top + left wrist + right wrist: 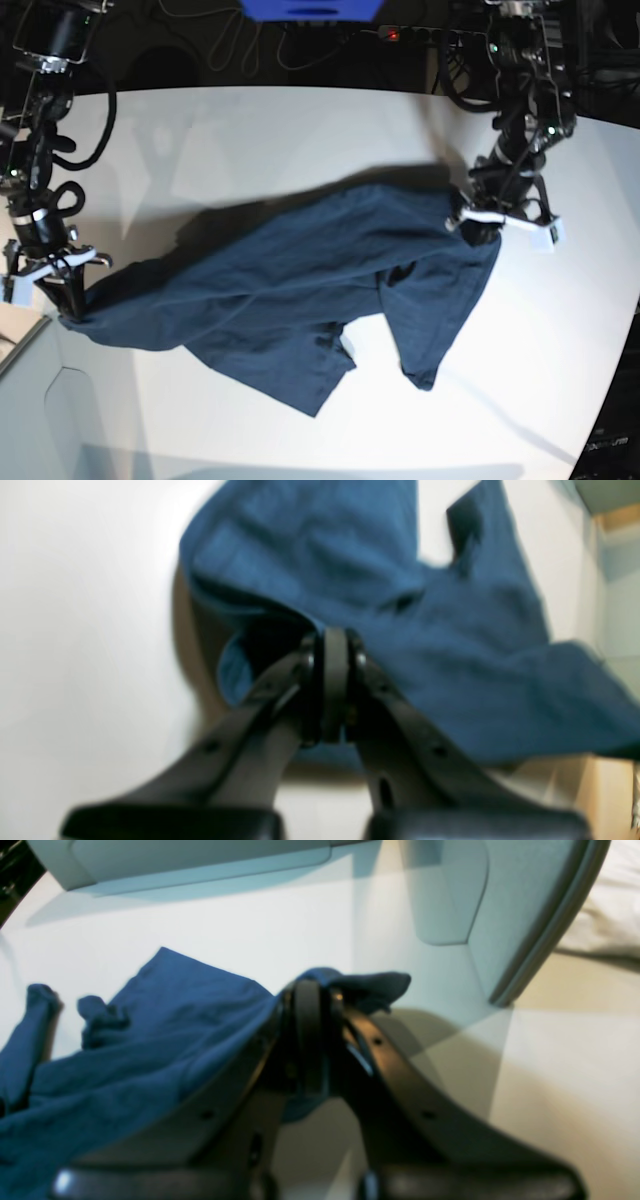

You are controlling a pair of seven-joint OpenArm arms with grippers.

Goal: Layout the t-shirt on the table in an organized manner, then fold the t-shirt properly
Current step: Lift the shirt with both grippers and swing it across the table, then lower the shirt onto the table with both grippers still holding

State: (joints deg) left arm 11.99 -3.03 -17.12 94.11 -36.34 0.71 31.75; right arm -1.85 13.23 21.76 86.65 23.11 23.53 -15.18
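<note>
Left gripper (480,232) pinching t-shirt (300,290) | right gripper (68,305) pinching it too | navy, wrinkled, stretched between both

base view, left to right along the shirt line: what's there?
right gripper pinching one end → t-shirt stretched across the table → left gripper pinching the other end.

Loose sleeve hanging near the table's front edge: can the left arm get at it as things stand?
Probably not yet. The left gripper is shut on the t-shirt, holding it stretched against the right gripper. The sleeve lies unobstructed on the table, but reaching means releasing first.
</note>
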